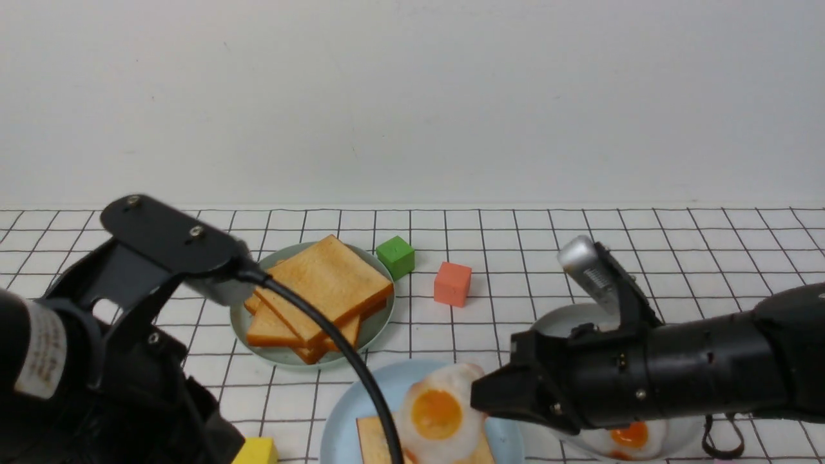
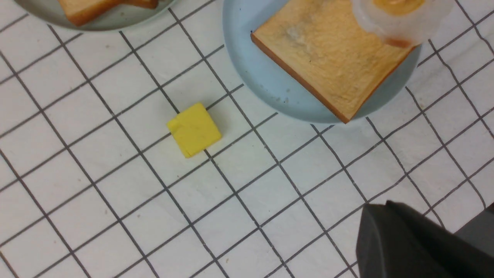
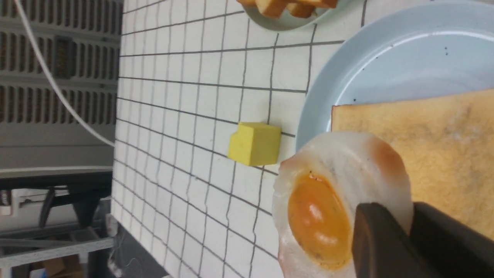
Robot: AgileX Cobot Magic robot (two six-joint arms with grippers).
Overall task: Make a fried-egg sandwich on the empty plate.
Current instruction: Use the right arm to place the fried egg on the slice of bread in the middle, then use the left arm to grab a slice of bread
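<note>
The right gripper (image 1: 480,393) pinches the edge of the egg (image 1: 438,412) between its fingers (image 3: 380,235) and holds it tilted over the toast (image 2: 332,58) lying flat on the blue plate (image 1: 341,419); whether egg and toast touch I cannot tell. The left gripper (image 2: 386,227), fingers pressed together, hangs above the cloth (image 2: 115,216) left of the blue plate, near the yellow cube (image 2: 194,129). Beyond the blue plate to the left is a green plate (image 1: 240,322) with a toast pile (image 1: 322,287), beyond it a green cube (image 1: 395,256) and a red cube (image 1: 452,283), and just to its right a second egg (image 1: 628,437) on a grey plate (image 1: 554,319)
</note>
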